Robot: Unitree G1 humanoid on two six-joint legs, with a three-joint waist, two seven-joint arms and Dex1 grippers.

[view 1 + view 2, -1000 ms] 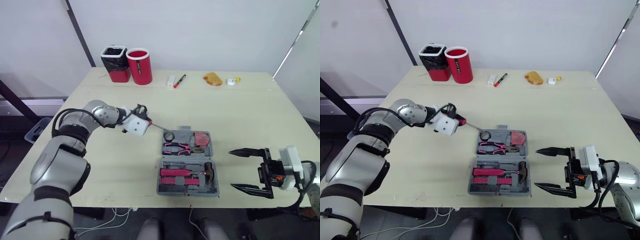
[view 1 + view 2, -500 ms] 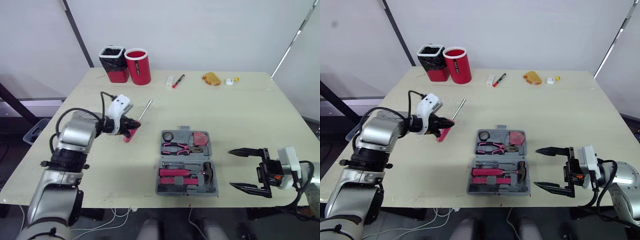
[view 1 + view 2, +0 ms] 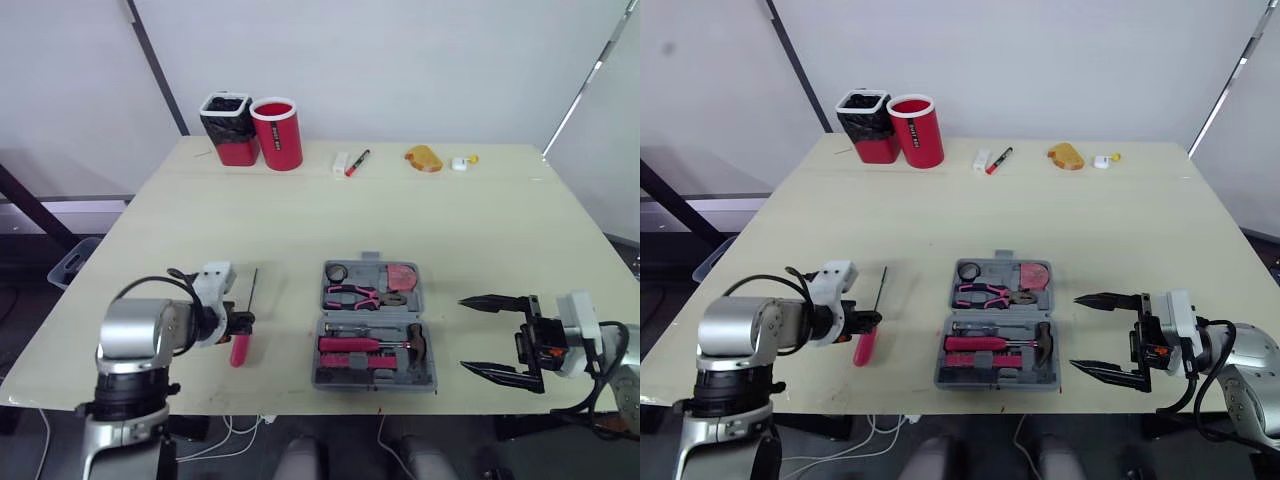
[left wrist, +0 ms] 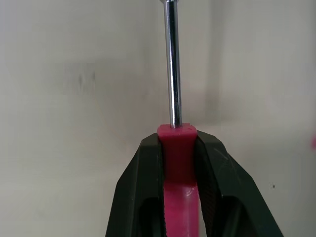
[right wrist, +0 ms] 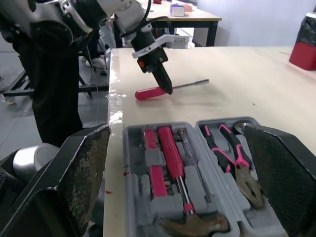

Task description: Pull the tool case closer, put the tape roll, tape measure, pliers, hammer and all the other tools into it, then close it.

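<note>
The grey tool case (image 3: 375,326) lies open near the table's front edge, holding pliers (image 3: 365,295), a hammer (image 3: 415,343), a tape roll (image 3: 337,272), a red tape measure (image 3: 402,275) and pink-handled drivers (image 3: 350,345). Left of the case, my left gripper (image 3: 243,322) is shut on the pink handle of a screwdriver (image 4: 177,148). Its steel shaft (image 3: 253,282) points toward the table's far side, low over or on the tabletop. My right gripper (image 3: 466,334) hangs open to the right of the case, its fingers (image 5: 84,173) spread wide with nothing between them.
At the back stand a red cup (image 3: 279,132) and a black-and-red bin (image 3: 228,127). Further right along the back lie a white block (image 3: 342,164), a marker (image 3: 357,162), an orange object (image 3: 424,158) and a small white-yellow item (image 3: 462,162). The front table edge (image 3: 260,412) is close.
My left arm has swung back from over the case's far left corner to the front left of the table, carrying the screwdriver down low. The right gripper has stayed put.
</note>
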